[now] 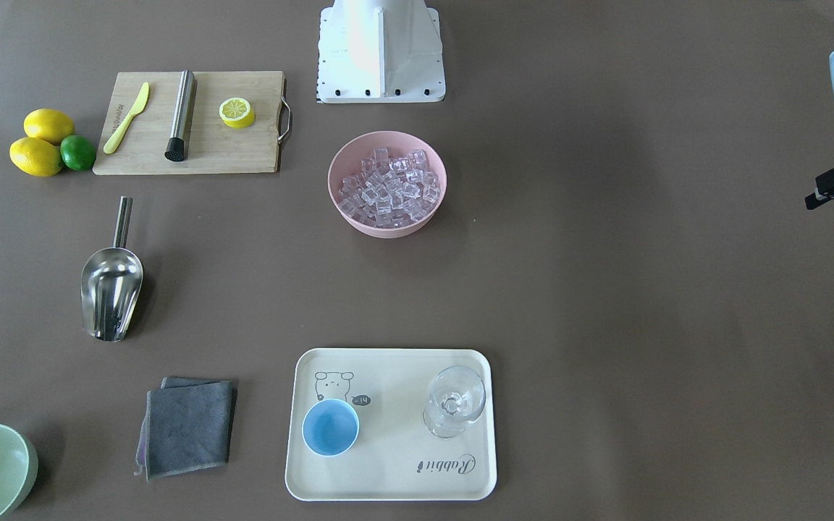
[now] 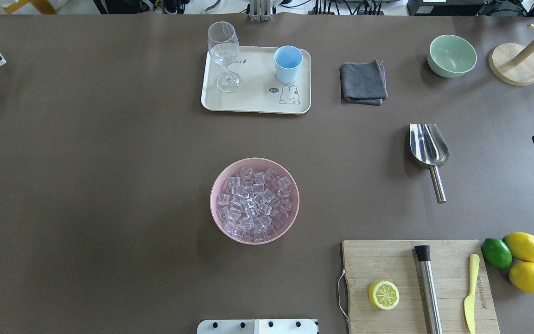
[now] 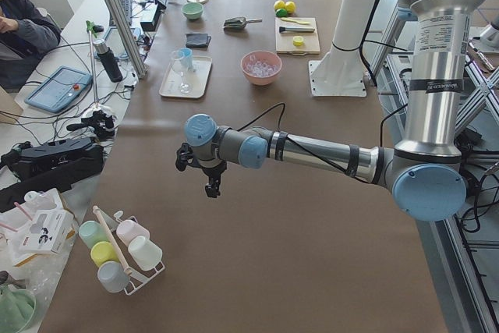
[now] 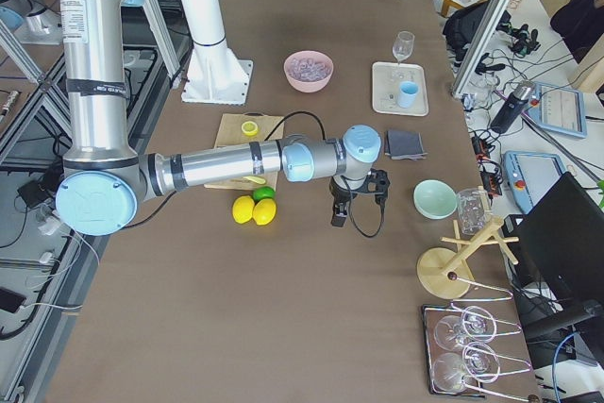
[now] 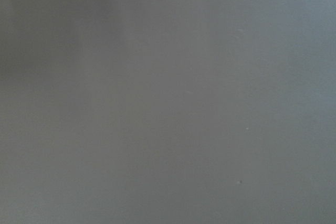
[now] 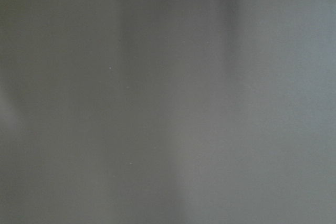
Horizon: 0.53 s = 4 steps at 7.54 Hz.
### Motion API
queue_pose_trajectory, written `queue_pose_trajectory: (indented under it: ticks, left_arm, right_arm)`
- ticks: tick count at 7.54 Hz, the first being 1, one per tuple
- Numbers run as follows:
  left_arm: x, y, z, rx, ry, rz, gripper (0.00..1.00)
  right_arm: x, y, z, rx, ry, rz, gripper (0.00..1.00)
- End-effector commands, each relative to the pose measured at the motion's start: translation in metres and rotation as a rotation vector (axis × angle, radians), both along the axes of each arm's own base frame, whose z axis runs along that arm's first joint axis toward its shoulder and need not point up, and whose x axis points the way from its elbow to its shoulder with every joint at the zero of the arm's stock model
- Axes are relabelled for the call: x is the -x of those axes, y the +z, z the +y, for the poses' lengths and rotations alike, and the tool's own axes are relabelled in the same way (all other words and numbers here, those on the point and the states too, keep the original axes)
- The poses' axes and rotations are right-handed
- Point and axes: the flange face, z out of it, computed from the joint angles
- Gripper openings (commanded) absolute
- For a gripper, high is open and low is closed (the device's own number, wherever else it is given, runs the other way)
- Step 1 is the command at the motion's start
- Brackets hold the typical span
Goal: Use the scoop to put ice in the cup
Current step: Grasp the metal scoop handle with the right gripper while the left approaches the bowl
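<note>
The scoop (image 2: 428, 148) lies alone
Ice (image 2: 254, 204) fills the pink bowl (image 2: 212, 200); the cup (image 2: 288, 64) stands on the tray (image 2: 257, 95). Left gripper (image 3: 209, 186) and right gripper (image 4: 357, 209) hang far off; their jaws are wide open.

Overhead and front-facing cameras look steeply down from opposite sides, both framing the pink bowl (image 1: 386, 226).

You've got two lemons (image 2: 525, 247), one lime (image 2: 496, 253), one lemon half (image 2: 383, 294), two bowls (image 2: 452, 58), one scoop (image 2: 427, 146), several cups (image 2: 288, 64), several glasses (image 2: 224, 51), one tray (image 2: 253, 95), one cloth (image 2: 363, 83), one board (image 2: 387, 262).
</note>
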Motion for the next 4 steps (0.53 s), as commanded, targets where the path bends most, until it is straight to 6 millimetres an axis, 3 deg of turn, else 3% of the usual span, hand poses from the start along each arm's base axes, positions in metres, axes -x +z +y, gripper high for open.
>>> queue_pose_trajectory:
  ticks: [1, 2, 4]
  left_arm:
    - [-0.077, -0.058, -0.003, -0.089, 0.153, 0.101, 0.98]
    - [-0.122, -0.082, -0.001, -0.181, 0.238, 0.142, 0.98]
    - [-0.163, -0.088, 0.015, -0.331, 0.315, 0.211, 0.98]
  right_arm:
    - [0.076, -0.024, 0.030, 0.008, 0.126, -0.060, 1.00]
    - [0.112, -0.038, 0.038, 0.019, 0.129, -0.060, 1.00]
    - [0.161, -0.069, 0.047, -0.012, 0.068, -0.078, 1.00]
